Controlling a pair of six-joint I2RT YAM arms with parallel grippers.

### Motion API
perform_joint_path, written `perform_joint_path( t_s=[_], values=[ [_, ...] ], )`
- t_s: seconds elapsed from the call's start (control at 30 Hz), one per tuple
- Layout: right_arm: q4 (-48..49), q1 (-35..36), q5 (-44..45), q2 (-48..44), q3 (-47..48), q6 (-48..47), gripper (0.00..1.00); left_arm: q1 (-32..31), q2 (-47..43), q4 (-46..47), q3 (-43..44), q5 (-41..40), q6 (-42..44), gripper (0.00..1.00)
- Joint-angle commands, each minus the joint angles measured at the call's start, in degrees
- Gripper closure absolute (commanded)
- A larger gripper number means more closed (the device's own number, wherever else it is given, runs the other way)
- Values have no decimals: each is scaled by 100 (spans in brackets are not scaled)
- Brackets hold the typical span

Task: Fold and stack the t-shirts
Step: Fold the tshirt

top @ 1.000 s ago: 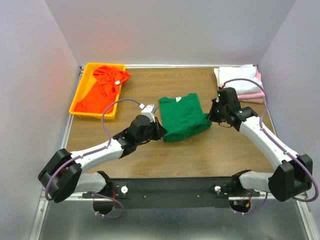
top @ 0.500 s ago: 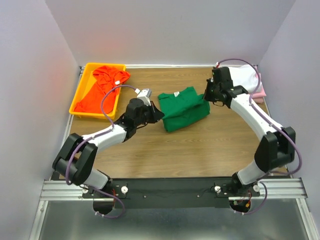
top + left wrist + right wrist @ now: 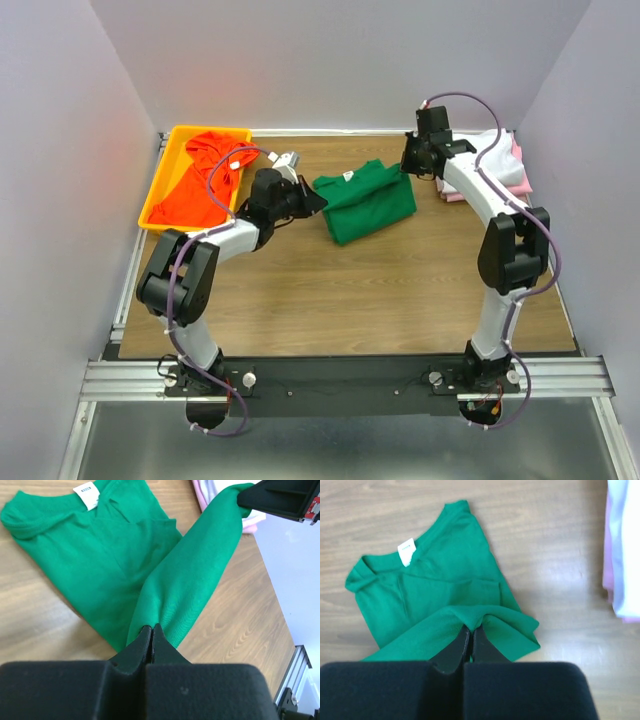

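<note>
The dark green t-shirt [image 3: 365, 202] lies folded at the table's back middle, its white neck tag up. My left gripper [image 3: 318, 200] is shut on its left edge [image 3: 165, 605]. My right gripper [image 3: 408, 166] is shut on its right corner [image 3: 480, 617]. Both hold that edge stretched and lifted off the table. The orange-red t-shirt [image 3: 200, 180] lies crumpled in the yellow tray [image 3: 178, 132]. The white t-shirt [image 3: 500, 152] lies folded on the pink one [image 3: 515, 185] at the back right, also in the right wrist view [image 3: 625, 550].
The yellow tray stands at the back left against the wall. White walls close in the table on three sides. The brown wooden table [image 3: 350, 290] lies bare in front of the green shirt.
Both grippers have moved toward the back of the table, carrying the green t-shirt's held edge with them. The shirt now lies farther back and nearer the white and pink stack.
</note>
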Motion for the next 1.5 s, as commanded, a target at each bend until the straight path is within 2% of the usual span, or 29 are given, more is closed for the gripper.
perform_joint_path(
  t_s=[0.0, 0.27, 0.3, 0.37, 0.4, 0.43, 0.47, 0.5, 0.6, 0.77, 0.93, 1.03, 1.3, 1.47],
  values=[
    [80, -105, -76, 484, 662, -157, 100, 212, 305, 182, 291, 382, 8, 100],
    [89, -185, -243, 1511, 1874, -166, 98, 555, 1236, 208, 1150, 435, -106, 100],
    [97, -202, -313, 1653, 2076, -158, 80, 712, 1342, 217, 1274, 400, -194, 92],
    [106, -228, -708, 2083, 2777, -192, 47, 854, 1596, 278, 1590, 304, -352, 56],
    [106, -237, -935, 2172, 2990, -193, 35, 907, 1615, 278, 1679, 155, -405, 26],
    [115, -246, -1042, 2208, 3114, -201, 32, 907, 1607, 278, 1741, -29, -379, 18],
    [202, -246, -1130, 2174, 3185, -289, 18, 916, 1554, 244, 1855, -284, -336, 16],
    [255, -246, -1270, 2130, 3159, -333, 11, 916, 1537, 208, 1908, -330, -266, 16],
    [361, -281, -1307, 1902, 2835, -727, 3, 863, 1300, 156, 1760, -435, -99, 15],
    [686, -527, -1718, 1550, 1807, -896, 1, 758, 1176, 111, 1312, -269, 139, 16],
    [862, -887, -2930, 1584, 1305, -1176, 1, 521, 1202, -11, 986, -321, 245, 18],
    [871, -1063, -3562, 1716, 1287, -1396, 1, 380, 1307, -117, 906, -400, 298, 18],
    [845, -1406, -4961, 2330, 1462, -1669, 1, 125, 1800, -872, 1504, -708, 544, 19],
    [844, -1406, -5288, 2612, 1524, -1749, 0, 81, 1931, -1197, 1723, -936, 693, 23]
  ],
)
